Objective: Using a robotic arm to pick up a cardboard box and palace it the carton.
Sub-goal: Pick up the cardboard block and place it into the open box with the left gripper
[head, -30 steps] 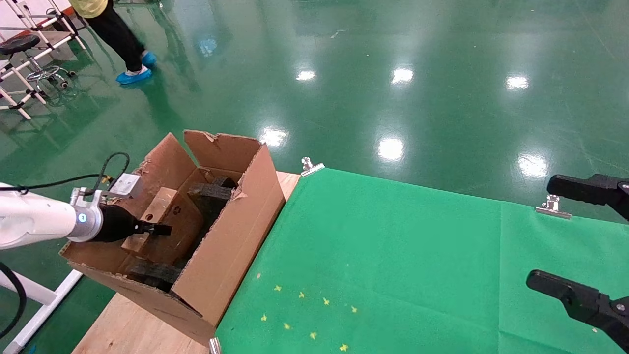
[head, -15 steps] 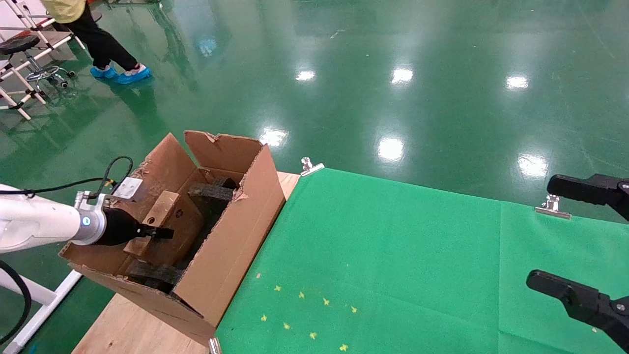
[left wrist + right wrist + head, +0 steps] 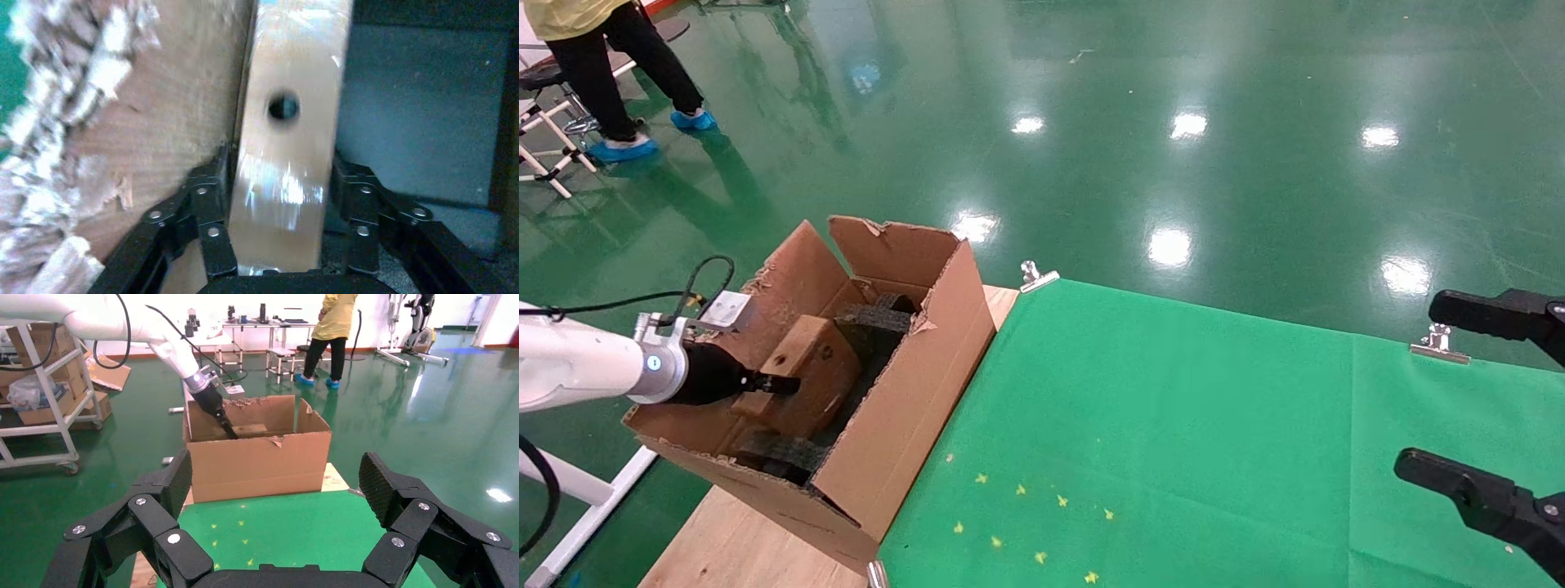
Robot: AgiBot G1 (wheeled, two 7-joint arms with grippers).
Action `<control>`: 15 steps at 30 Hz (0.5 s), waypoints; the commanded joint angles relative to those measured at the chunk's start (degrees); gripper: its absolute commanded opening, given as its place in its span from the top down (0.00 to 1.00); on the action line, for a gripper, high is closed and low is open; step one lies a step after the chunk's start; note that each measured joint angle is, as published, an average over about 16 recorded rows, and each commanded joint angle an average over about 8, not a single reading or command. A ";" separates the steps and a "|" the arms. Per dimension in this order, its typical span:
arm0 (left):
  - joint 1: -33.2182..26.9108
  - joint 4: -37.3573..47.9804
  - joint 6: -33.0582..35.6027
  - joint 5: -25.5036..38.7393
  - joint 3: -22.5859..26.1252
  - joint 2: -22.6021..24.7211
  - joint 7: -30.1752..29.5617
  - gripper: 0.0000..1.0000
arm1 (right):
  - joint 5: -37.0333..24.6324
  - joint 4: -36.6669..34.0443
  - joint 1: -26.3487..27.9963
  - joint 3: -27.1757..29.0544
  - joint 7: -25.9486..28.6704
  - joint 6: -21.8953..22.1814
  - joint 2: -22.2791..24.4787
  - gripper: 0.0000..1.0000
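We are lowering the cardboard box [image 3: 807, 377], pinched in our left end effector [image 3: 782, 382], inside the carton [image 3: 903, 408]; next, seat it and release. Right end effector [image 3: 278, 523] hangs spread.

Green cloth [image 3: 1173, 441] covers most of the worktop, w/ bare wood [image 3: 740, 547] showing along the left edge & near-left corner. Small yellow star marks [image 3: 1026, 523] scattered on the cloth nr the front edge. Two silver clips on the far edge: one [image 3: 1036, 276] at the cloth's far-left corner, another [image 3: 1438, 341] toward the far-right. Glossy green floor [image 3: 1173, 122] beyond, w/ lamp reflections. Person [image 3: 592, 49] in yellow top, black trousers, blue shoe covers stands on the floor past the far-left corner, beside a white pipe frame [image 3: 543, 163]. Right wrist view: shelf cart [image 3: 43, 410] w/ boxes, table [image 3: 263, 327] w/ gear behind.
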 commanded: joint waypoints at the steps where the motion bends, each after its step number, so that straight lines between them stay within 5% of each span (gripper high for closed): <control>1: -0.43 -0.10 0.23 0.09 0.07 -0.17 -0.01 0.00 | 0.00 0.00 0.00 0.00 0.00 0.00 0.00 0.00; 15: -7.07 -3.98 5.74 -1.50 -1.03 -2.78 -0.03 0.00 | 0.00 0.00 0.00 0.00 0.00 0.00 0.00 0.00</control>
